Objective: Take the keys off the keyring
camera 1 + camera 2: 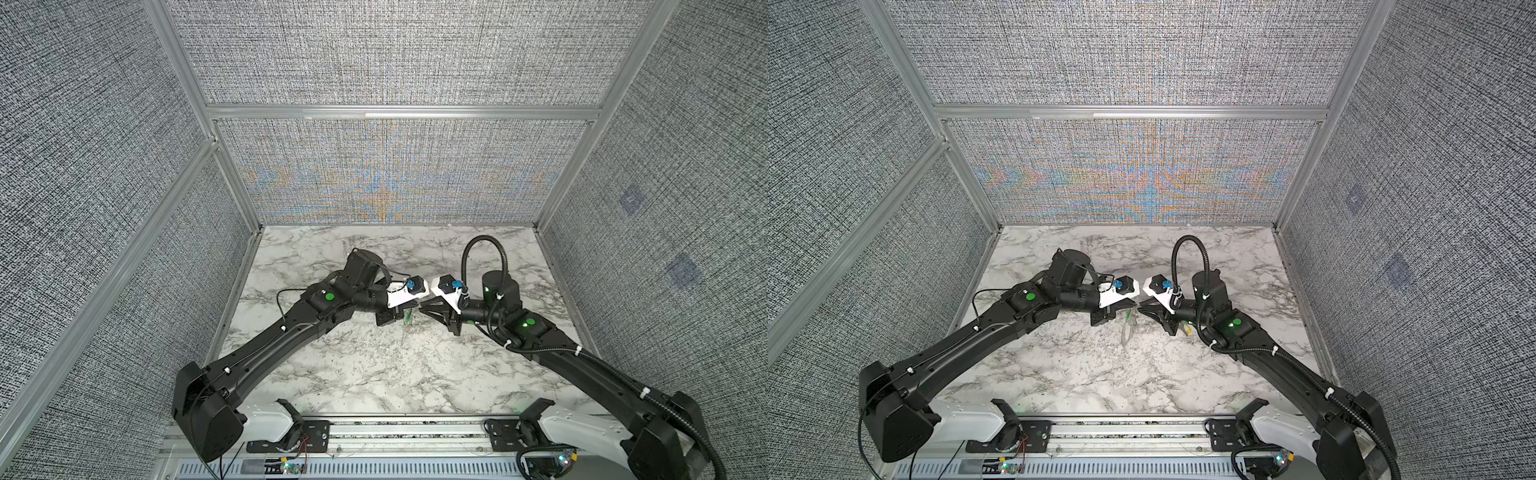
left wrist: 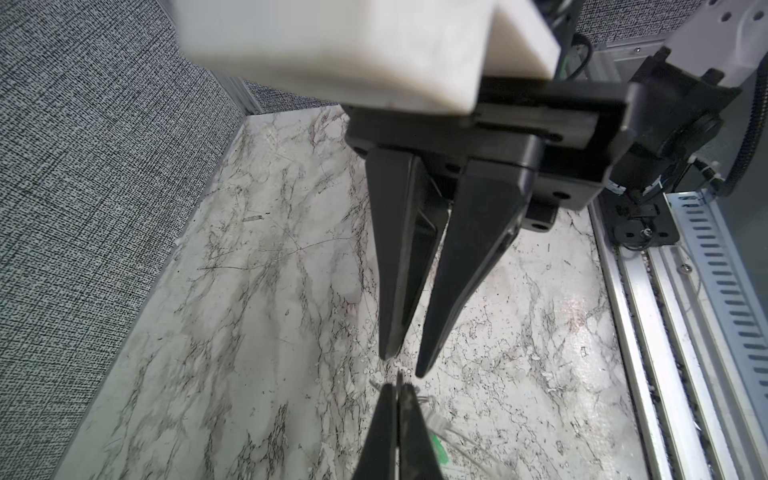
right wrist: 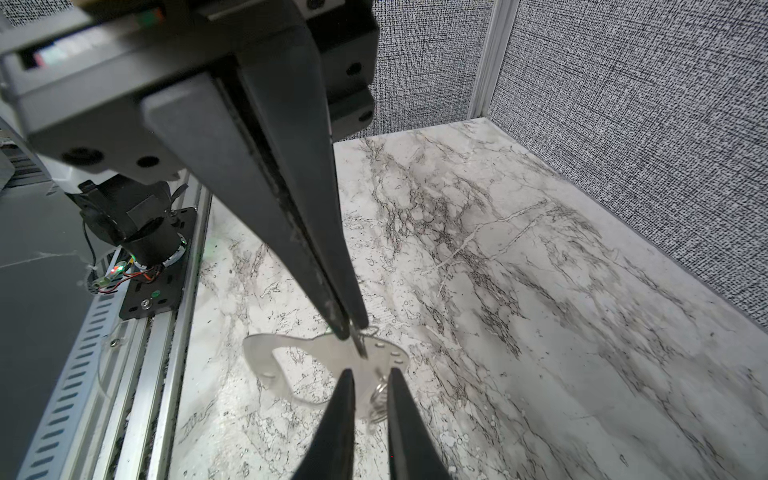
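Both grippers meet tip to tip above the middle of the marble table (image 1: 374, 365). My left gripper (image 2: 398, 388) is shut on a thin dark metal strip (image 3: 360, 345) that pokes out past its tips and looks like a key's blade. A green tag (image 1: 1128, 316) hangs just under those tips. The keyring (image 3: 286, 376), a pale flat loop with a notched edge, hangs below. My right gripper (image 3: 370, 372) stands narrowly open in front of it, and a small wire ring (image 3: 377, 395) shows in the gap. A yellow tag (image 1: 1187, 330) lies under the right gripper's body.
Grey fabric walls (image 1: 124, 249) close in the left, right and back sides. An aluminium rail (image 1: 395, 432) with both arm bases runs along the front edge. A black cable hose (image 1: 478, 253) arches over the right wrist.
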`<action>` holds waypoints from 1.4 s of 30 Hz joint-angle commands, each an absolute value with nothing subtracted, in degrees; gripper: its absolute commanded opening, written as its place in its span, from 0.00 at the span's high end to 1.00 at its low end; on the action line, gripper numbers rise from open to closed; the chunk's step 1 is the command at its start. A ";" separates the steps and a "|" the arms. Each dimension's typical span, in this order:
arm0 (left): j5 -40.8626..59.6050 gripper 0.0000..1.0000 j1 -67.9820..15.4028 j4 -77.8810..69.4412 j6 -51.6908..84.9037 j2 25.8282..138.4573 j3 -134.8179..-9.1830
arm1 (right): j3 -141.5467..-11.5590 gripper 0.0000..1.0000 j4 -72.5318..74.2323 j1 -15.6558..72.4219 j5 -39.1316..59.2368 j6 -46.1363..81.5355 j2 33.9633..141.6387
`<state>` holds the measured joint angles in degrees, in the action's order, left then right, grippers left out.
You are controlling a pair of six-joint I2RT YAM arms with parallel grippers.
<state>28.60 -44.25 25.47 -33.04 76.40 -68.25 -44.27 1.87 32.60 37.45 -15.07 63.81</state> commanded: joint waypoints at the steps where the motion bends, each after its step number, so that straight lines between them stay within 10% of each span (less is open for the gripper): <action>1: 29.40 1.00 -44.52 26.20 -34.12 76.68 -68.90 | -44.47 0.83 4.95 32.70 39.61 -14.95 63.81; 20: 28.92 0.98 -45.32 27.16 -34.71 76.42 -68.81 | -43.02 1.00 6.96 33.04 42.19 -14.12 63.88; 26: 22.16 0.68 -44.80 21.49 -28.24 72.82 -66.92 | -41.56 1.00 8.79 33.28 41.38 -13.58 63.24; 42: 29.45 0.73 -42.37 6.24 -15.85 64.83 -51.53 | -38.42 1.00 16.57 34.27 40.63 -11.46 62.06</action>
<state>27.11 -42.48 10.63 -18.20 65.06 -52.01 -38.65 12.71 34.11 39.90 -12.05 62.33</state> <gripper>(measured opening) 0.272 0.049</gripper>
